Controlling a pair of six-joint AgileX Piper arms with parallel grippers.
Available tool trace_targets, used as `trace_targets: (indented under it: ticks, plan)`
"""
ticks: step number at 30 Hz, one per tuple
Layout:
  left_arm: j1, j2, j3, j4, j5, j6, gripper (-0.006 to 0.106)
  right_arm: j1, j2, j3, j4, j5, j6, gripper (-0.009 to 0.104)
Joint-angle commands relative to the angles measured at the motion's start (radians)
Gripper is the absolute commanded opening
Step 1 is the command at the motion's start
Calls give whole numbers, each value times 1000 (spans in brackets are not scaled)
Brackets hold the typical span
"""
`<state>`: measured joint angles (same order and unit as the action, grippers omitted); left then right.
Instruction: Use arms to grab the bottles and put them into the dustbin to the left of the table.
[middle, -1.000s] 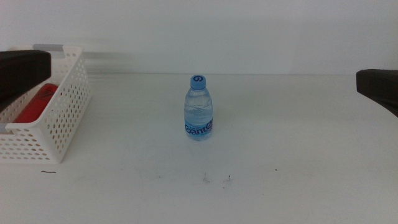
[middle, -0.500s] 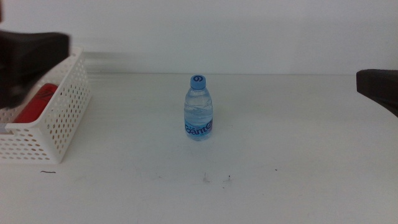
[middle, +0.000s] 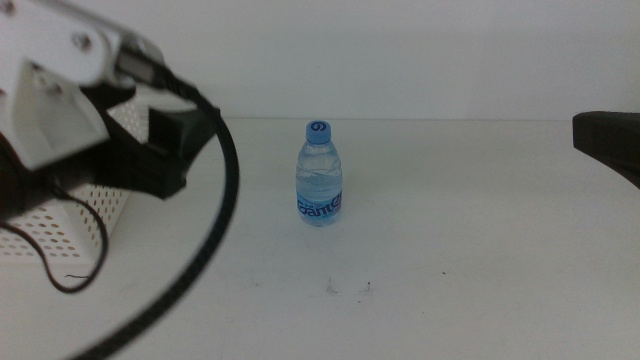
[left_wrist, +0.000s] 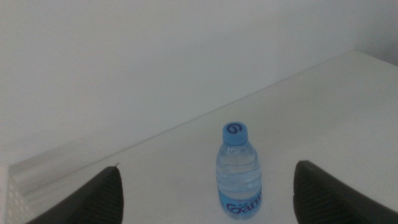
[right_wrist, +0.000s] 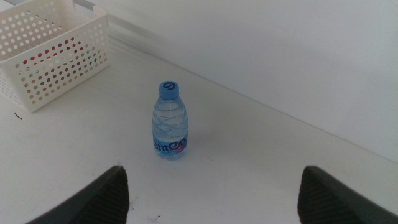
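One clear, blue-capped bottle (middle: 319, 176) stands upright mid-table. The left arm (middle: 60, 110), with its white wrist bracket and black cable, fills the left of the middle view and stops well short of the bottle. In the left wrist view the left gripper (left_wrist: 208, 173) is open, jaws wide apart, and the bottle (left_wrist: 239, 173) stands farther off between them. The white perforated dustbin (middle: 40, 228) is mostly hidden behind that arm. The right wrist view shows the dustbin (right_wrist: 53, 50) with red and yellow showing through its holes. The right gripper (right_wrist: 212, 180) is open, far from the bottle (right_wrist: 169, 121).
The right arm (middle: 608, 140) shows only as a dark shape at the right edge of the middle view. A few small dark specks (middle: 330, 288) mark the white table (middle: 470, 230) in front of the bottle. A pale wall runs behind the table's far edge.
The left arm has swung from over the dustbin toward the table's middle and now covers most of the dustbin. The bottle and the right arm have not moved.
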<state>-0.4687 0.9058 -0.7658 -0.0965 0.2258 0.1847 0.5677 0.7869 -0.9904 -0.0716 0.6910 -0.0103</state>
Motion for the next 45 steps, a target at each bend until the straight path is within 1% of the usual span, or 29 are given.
trace_targets:
  ticks: [1, 5, 9, 13, 22, 24, 25, 27, 30, 34, 45]
  plan:
    - [0, 6, 58, -20, -99, -9, 94, -9, -3, -8, 1, -6, -8, 85]
    - [0, 6, 168, -22, -249, -12, 94, -9, -3, -8, 1, -6, -8, 85]
    - [0, 6, 270, -22, -364, -83, 94, -9, -3, -8, 1, -6, -8, 85]
    - [0, 6, 308, -22, -364, -99, 94, -9, -3, -8, 1, -6, -8, 85]
    - [0, 6, 313, -18, -373, -99, 94, -9, -3, -8, 1, -6, -8, 85]
    - [0, 6, 315, -7, -372, -99, 94, -9, -3, -8, 1, -6, -8, 85]
    - [0, 6, 332, 24, -398, -124, 94, -9, -3, -8, 1, -6, -8, 85]
    - [0, 14, 384, 64, -502, -193, 94, -9, -3, -8, 1, -6, -8, 85]
    - [0, 70, 465, 75, -736, -239, 94, -9, -3, -8, 1, -6, -8, 85]
    - [0, 195, 490, 85, -884, -271, 94, -9, -3, -8, 1, -6, -8, 85]
    - [0, 539, 512, 194, -1249, -345, 94, -9, -3, -8, 1, -6, -8, 85]
